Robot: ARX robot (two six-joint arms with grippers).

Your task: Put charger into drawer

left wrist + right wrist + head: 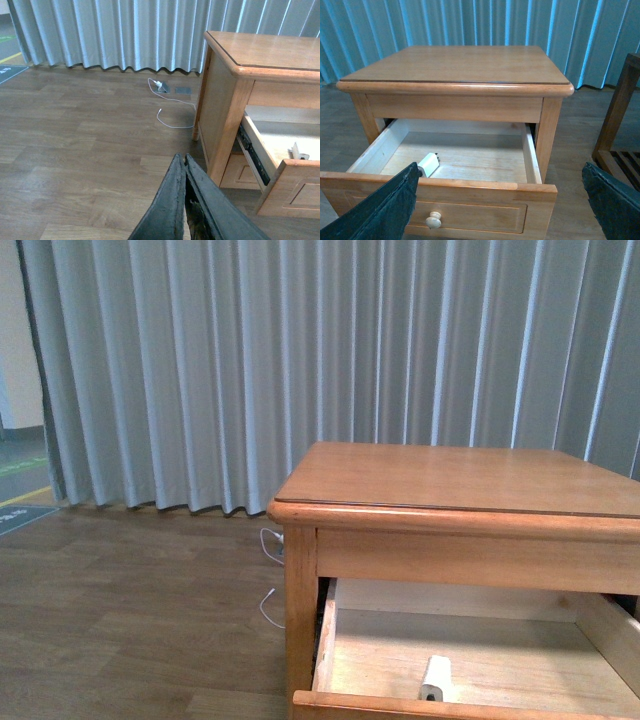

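The drawer (470, 186) of the wooden nightstand (460, 480) is pulled open, its round knob (433, 219) facing the right wrist camera. The white charger (428, 163) lies on the drawer floor near the front panel; it also shows as the charger (435, 678) in the front view and the charger (299, 151) in the left wrist view. Its black cable is hidden. My right gripper (502, 210) is open, its fingers wide apart in front of the drawer, holding nothing. My left gripper (184, 159) is shut and empty, over the floor left of the nightstand.
Grey curtains (300, 360) hang behind the nightstand. Thin white cables (167, 102) and a floor socket (164, 88) lie near the curtain foot. A lower drawer (302, 195) sits under the open one. A wooden slatted frame (620, 130) stands beside the nightstand. Wood floor (75, 150) stretches to the left.
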